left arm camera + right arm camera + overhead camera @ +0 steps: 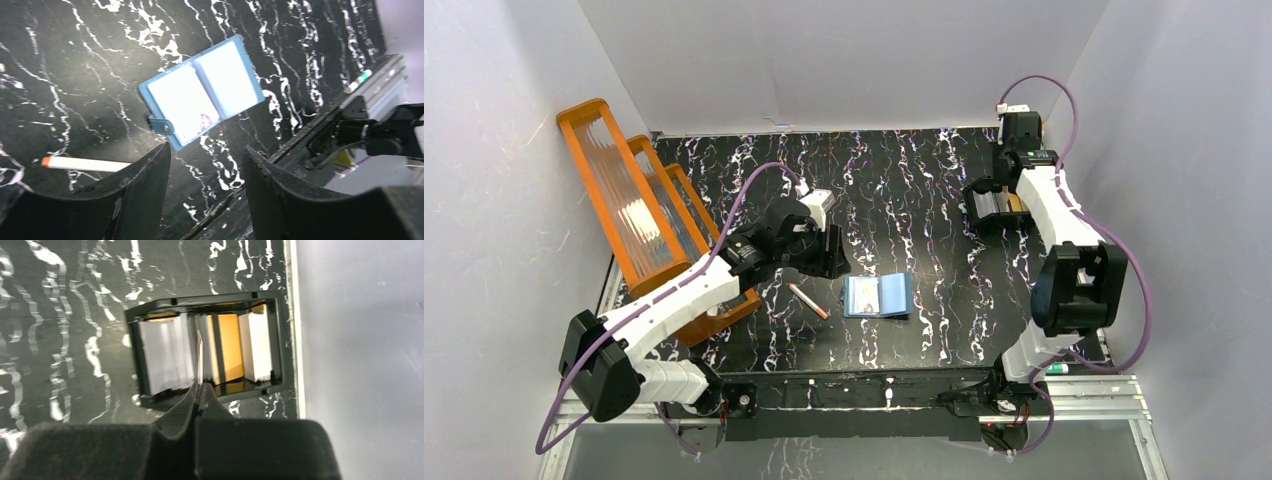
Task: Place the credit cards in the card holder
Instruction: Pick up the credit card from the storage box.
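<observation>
The black marbled table (924, 170) carries an orange ribbed rack (619, 195) along its left side, with the two arms reaching over the rest. At the far right, close to the wall, sits the black compartmented tray (200, 302), and the credit cards (230, 347) stand in it on edge, silver-white packs beside an orange-gold one. The right gripper (201, 392) is above the tray's near rim, its fingertips pressed together on the lower end of a single card (199, 355), seen edge-on between the packs. The cards look light, thin and stiff, with slick faces, so a pinch across the two flat faces near one short end, as here, seems the right hold. A shallow grip could let the card swivel or slide. The card holder (200, 95) lies open and flat near the middle of the table, well apart from the tray, its pale blue pockets up and its snap tab (161, 125) at the edge. It is probably soft and light and likely to skid when a card is pushed in. The left gripper (206, 185) hovers just beside it, jaws spread and empty, well placed to steady it. A thin white, orange-tipped stick (85, 163) lies near the holder.
</observation>
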`<state>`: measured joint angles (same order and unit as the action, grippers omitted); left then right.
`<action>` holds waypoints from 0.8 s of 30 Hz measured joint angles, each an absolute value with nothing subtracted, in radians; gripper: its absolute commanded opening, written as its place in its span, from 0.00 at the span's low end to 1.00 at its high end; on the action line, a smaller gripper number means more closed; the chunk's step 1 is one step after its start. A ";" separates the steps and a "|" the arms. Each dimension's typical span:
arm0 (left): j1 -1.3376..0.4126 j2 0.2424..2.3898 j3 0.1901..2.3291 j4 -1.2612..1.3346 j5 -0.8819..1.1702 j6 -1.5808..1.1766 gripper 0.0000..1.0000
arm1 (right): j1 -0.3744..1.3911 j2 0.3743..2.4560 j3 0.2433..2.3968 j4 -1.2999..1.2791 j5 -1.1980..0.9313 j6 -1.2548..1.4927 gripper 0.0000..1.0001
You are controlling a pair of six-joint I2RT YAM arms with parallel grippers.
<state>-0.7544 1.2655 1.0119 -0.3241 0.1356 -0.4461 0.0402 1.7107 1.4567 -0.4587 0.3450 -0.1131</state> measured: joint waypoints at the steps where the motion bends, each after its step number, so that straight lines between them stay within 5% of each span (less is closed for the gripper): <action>1: -0.754 1.266 1.008 -0.310 0.152 -0.468 0.53 | 0.043 1.686 1.457 -0.472 0.319 -0.095 0.00; 14: -0.683 1.268 0.973 -0.008 0.372 -0.793 0.54 | 0.068 1.293 1.177 -0.322 -0.262 0.236 0.00; 24: -0.594 1.293 0.898 0.282 0.545 -1.019 0.57 | 0.082 1.140 0.759 0.185 -0.642 0.817 0.00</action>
